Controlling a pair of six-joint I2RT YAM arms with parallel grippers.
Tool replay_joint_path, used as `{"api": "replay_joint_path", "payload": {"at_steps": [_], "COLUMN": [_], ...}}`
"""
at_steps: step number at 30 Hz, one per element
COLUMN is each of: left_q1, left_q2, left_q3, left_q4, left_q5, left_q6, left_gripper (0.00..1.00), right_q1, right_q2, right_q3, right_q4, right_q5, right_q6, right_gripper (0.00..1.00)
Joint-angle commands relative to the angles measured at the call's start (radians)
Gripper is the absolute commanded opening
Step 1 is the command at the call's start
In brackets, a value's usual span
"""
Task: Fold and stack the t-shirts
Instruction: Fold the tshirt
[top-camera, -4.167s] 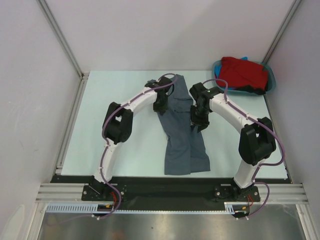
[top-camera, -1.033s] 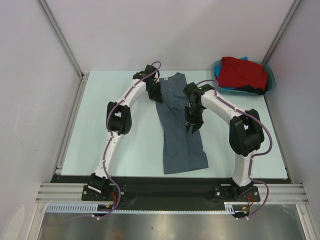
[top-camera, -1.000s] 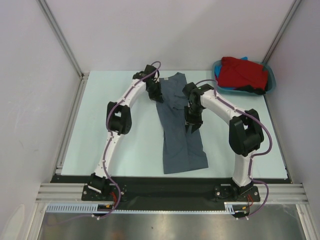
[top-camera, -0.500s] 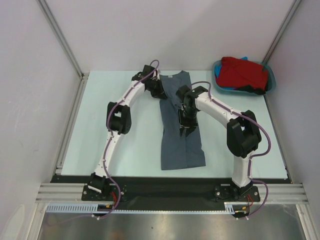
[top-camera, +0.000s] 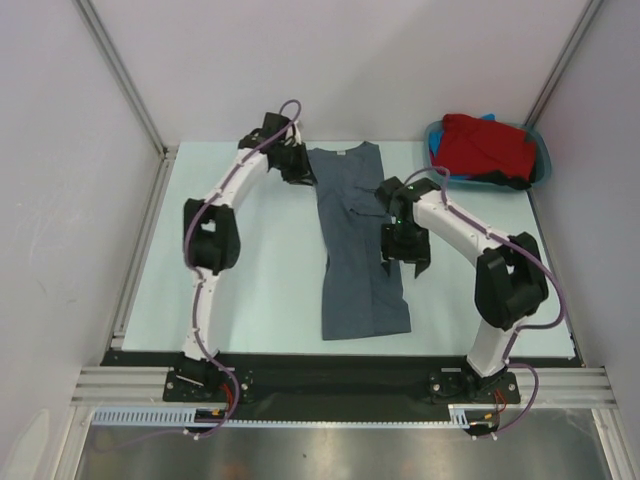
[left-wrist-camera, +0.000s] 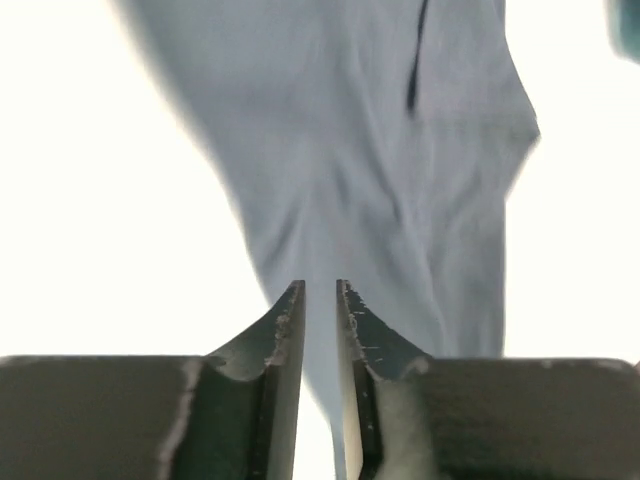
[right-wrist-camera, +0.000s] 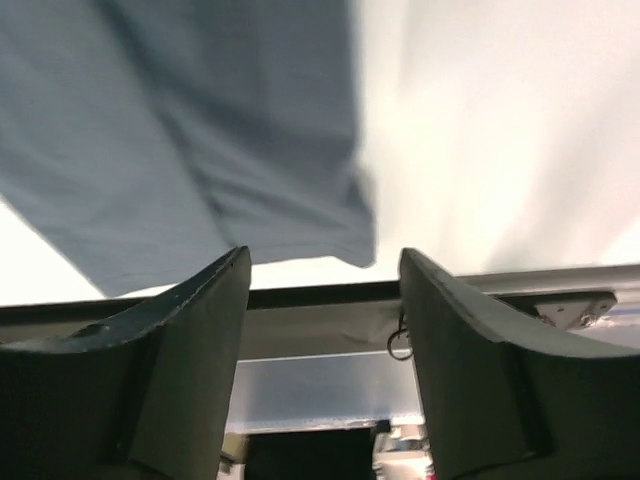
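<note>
The slate-grey t-shirt lies on the table as a long narrow strip, collar at the far end, hem toward the arm bases. My left gripper hovers just off its far left corner; in the left wrist view the jaws stand a narrow gap apart with nothing pinched and the grey cloth ahead. My right gripper sits at the strip's right edge, jaws wide open and empty, the shirt's hem beyond them. The red t-shirt lies bunched in the tub.
The teal plastic tub stands at the table's far right corner, with bits of blue cloth and black cloth around the red shirt. White walls enclose three sides. A black rail runs along the near edge.
The left gripper let go of the shirt's far corner and pulled back to the far left. The right gripper opened and moved right off the cloth. The shirt now lies straighter.
</note>
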Motion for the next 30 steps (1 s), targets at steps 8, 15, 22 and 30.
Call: {"api": "replay_joint_path", "payload": {"at_steps": [8, 15, 22, 30], "left_q1": [-0.049, -0.153, -0.199, -0.212], "left_q2": [-0.700, -1.004, -1.142, -1.168], "left_q3": [-0.741, -1.360, -1.611, -1.754], "left_q4": [0.135, 0.433, 0.613, 0.751], "left_q5": [-0.063, 0.062, 0.095, 0.144], "left_q6": [-0.075, -0.332, -0.461, -0.549], "left_gripper": [0.24, 0.20, 0.20, 0.20], "right_q1": [-0.136, -0.156, -0.179, -0.190], "right_q2": [-0.262, -0.353, -0.412, -0.399], "right_q3": [-0.344, -0.510, -0.627, -0.705], "right_q4": [0.187, 0.280, 0.356, 0.432], "right_q5": [-0.138, -0.241, -0.330, -0.390], "right_q6": [0.045, 0.073, 0.081, 0.092], "right_gripper": [0.70, 0.70, 0.67, 0.64]}}
